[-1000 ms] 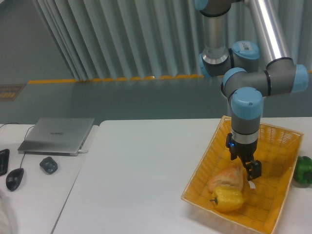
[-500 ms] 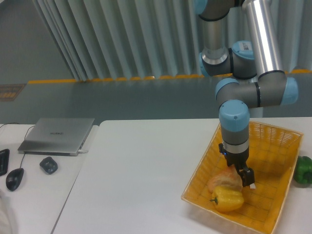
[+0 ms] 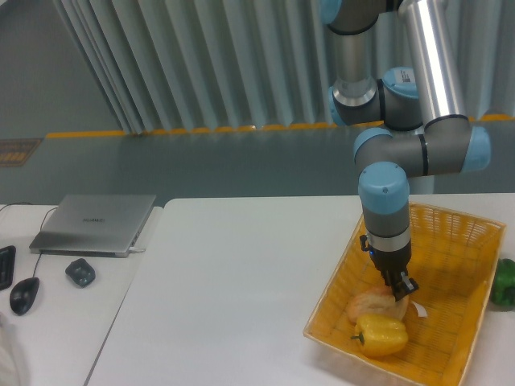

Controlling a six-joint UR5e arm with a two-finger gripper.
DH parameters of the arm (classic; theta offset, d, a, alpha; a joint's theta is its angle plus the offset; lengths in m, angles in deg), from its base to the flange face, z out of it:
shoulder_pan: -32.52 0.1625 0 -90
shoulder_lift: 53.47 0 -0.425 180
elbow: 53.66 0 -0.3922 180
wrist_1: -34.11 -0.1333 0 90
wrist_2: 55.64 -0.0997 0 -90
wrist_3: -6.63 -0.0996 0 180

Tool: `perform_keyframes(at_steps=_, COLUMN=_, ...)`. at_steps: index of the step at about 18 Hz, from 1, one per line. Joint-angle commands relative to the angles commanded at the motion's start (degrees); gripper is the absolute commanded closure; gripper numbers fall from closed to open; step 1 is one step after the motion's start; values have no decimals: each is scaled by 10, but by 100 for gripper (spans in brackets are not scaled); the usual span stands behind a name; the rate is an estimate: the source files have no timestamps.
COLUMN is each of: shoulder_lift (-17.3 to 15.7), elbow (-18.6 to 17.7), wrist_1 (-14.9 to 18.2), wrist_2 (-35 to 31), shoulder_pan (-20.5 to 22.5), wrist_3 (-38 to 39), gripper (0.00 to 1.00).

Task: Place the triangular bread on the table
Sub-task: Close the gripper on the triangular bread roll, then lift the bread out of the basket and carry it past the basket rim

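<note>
The triangular bread (image 3: pixel 368 304), a light tan wedge, lies in the front left part of the yellow wicker basket (image 3: pixel 338 283), just behind a yellow bell pepper (image 3: pixel 381 334). My gripper (image 3: pixel 400 294) points straight down, and its dark fingertips are pressed onto the bread's right end. The bread and the fingers overlap, so the gap between the fingers does not show. The white table (image 3: pixel 225 305) stretches out to the left of the basket.
A green pepper (image 3: pixel 504 281) sits on the table at the far right, beside the basket. On the adjoining desk to the left are a closed laptop (image 3: pixel 95 223), a small dark object (image 3: pixel 80 273) and a mouse (image 3: pixel 24 294).
The gripper has moved down, from above the bread's right side onto the bread. The basket and the yellow pepper have shifted slightly.
</note>
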Motion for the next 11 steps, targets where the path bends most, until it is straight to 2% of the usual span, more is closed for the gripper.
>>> perform_keyframes(at_steps=2, shoulder_lift=-15, elbow=-1, wrist_1=4, wrist_2=1, shoulder_pan=13, wrist_3=-22, gripper=98)
perform_keyframes(at_steps=6, shoulder_lift=-46, elbow=1, wrist_1=41, wrist_2=14, shoulder_pan=57, wrist_3=-65, gripper=98)
perform_keyframes(at_steps=9, shoulder_lift=-58, elbow=15, wrist_1=47, wrist_2=53, shoulder_pan=84, wrist_3=-65, gripper=98)
perform_keyframes(at_steps=11, shoulder_lift=-59, elbow=21, wrist_1=48, wrist_2=54, shoulder_pan=93, wrist_3=-65, gripper=98)
